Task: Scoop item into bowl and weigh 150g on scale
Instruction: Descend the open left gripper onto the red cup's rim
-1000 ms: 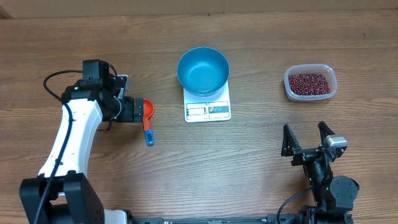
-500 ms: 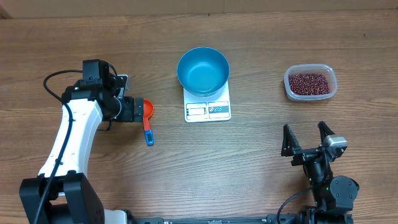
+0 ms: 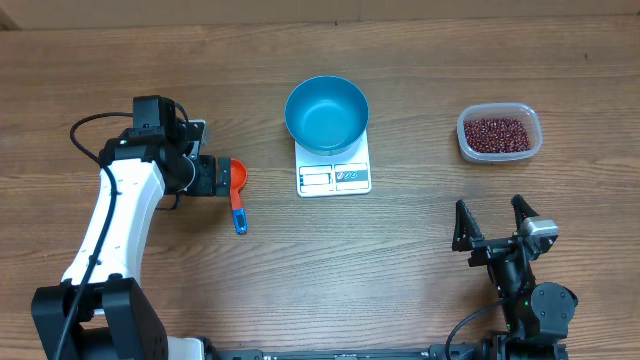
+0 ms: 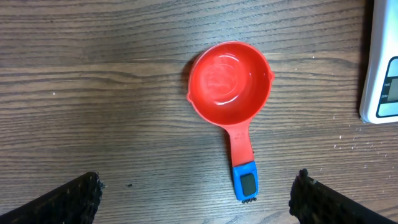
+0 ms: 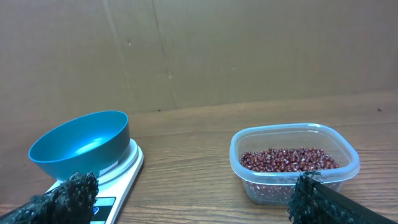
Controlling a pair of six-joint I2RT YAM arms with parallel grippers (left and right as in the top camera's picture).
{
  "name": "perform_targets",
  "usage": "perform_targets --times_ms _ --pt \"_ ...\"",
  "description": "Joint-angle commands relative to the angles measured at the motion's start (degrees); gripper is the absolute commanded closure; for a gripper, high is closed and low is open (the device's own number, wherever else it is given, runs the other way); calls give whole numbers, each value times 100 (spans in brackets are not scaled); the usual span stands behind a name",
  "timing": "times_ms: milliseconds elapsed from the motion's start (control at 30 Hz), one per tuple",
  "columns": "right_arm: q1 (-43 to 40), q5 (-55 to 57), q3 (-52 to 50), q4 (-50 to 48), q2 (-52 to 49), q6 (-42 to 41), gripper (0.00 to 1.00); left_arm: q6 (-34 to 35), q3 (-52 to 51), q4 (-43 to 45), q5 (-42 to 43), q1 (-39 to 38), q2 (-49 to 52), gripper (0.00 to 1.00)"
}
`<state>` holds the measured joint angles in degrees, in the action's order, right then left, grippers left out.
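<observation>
The little dark red beans [image 3: 497, 131] lie in a heap in a clear plastic tub [image 3: 465, 142]. The tub stands on the right side of the wooden table [image 3: 420, 260], toward the far edge. From the right wrist view, the beans [image 5: 288, 159] fill only the low part of the tub [image 5: 249, 177].

The blue bowl [image 3: 326, 112] is in the middle of the table, well apart from the tub and to its left. It sits on top of the white scale [image 3: 334, 178], on the far part of it. The scale's little window and its buttons show at the near edge, just in front of the bowl.

To the left of the scale a red scoop [image 3: 237, 188] lies flat on the table. Its round cup is at the far end. Its handle points toward the near side and ends in a blue tip.

The left gripper [image 4: 196, 186] hangs over the scoop. Its jaws are spread wide, one black finger [image 4: 78, 196] on each side, and they hold nothing. The scoop is not pinched.

The right gripper [image 3: 490, 222] is on the near right side of the table, well apart from the tub. It points toward the far side, at the tub and the bowl. Its jaws are spread wide too, and nothing is between them.
</observation>
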<state>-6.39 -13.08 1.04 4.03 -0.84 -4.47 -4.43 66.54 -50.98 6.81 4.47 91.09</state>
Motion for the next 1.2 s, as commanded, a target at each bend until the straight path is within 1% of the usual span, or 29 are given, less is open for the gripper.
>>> perform_targets --times_ms 0,767,1167 --pt "-4 55 -59 -31 68 4 0 79 -79 22 26 -33 55 0" --pt "-4 55 -59 -31 68 4 0 74 -79 37 7 -33 76 0" --pt "-4 55 -59 -31 68 2 0 76 -79 31 26 -33 514 0"
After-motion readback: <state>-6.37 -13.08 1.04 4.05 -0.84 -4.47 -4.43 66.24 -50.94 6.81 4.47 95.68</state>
